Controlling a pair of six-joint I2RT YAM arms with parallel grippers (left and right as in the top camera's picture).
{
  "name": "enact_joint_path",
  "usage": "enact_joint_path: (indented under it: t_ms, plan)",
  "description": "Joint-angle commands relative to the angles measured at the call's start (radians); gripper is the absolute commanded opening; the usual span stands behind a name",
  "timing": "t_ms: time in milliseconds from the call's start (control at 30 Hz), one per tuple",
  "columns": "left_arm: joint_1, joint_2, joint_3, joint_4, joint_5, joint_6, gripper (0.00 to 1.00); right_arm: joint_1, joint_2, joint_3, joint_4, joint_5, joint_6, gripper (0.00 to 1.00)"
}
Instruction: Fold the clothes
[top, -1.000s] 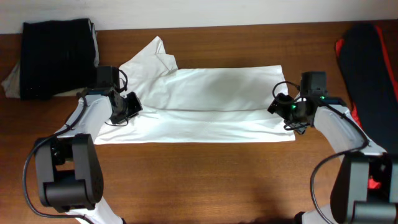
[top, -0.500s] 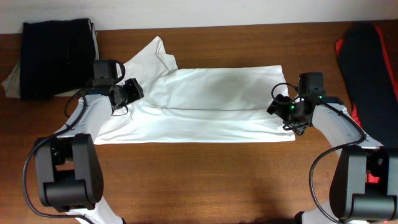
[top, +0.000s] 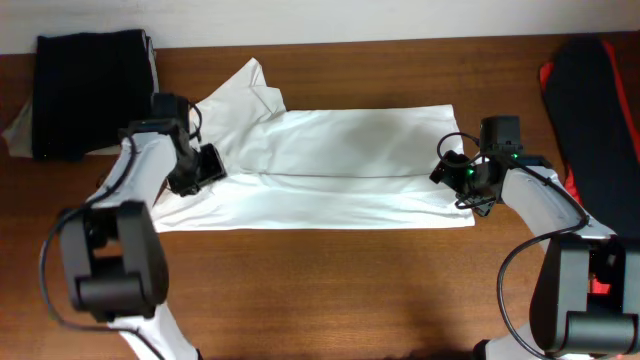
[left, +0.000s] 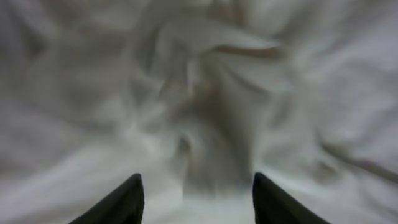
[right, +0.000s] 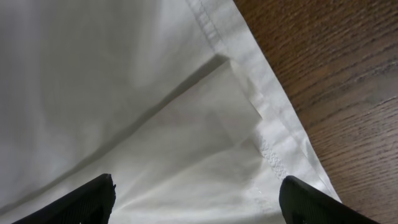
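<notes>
A large white garment (top: 330, 165) lies spread and partly folded across the table, one corner flipped up at the far left. My left gripper (top: 205, 165) is open over its wrinkled left end; the left wrist view shows blurred bunched white cloth (left: 205, 93) between the spread fingertips (left: 198, 196). My right gripper (top: 452, 172) is open over the garment's right end; the right wrist view shows the stitched hem (right: 261, 118) and a fold line, with the fingertips (right: 198, 193) wide apart and nothing between them. No green label shows.
A folded black garment (top: 90, 90) lies at the far left corner. A black and red object (top: 590, 100) lies at the right edge. Bare brown wood (top: 330, 290) runs along the table's front.
My left gripper swung out toward the far left corner of the garment, then came back down onto its left end. The right arm has barely moved.
</notes>
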Motion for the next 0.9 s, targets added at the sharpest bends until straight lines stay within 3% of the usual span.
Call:
enact_joint_path:
  t_ms: [0,200,633,867]
  plan:
    - [0.005,0.056,-0.011,0.05,0.025,0.013,0.53,0.006,0.005,-0.01,0.002,0.013,0.001,0.88]
    - [0.005,0.057,-0.011,0.125,0.052,0.013,0.47,0.006,0.005,-0.01,0.003,0.015,0.002,0.88]
    - [0.005,0.057,0.006,0.247,0.1,0.003,0.46,0.006,0.059,-0.01,0.005,0.028,0.002,0.88]
    - [0.005,0.057,0.006,0.468,0.129,-0.145,0.48,0.006,0.072,-0.01,0.013,0.028,0.002,0.88]
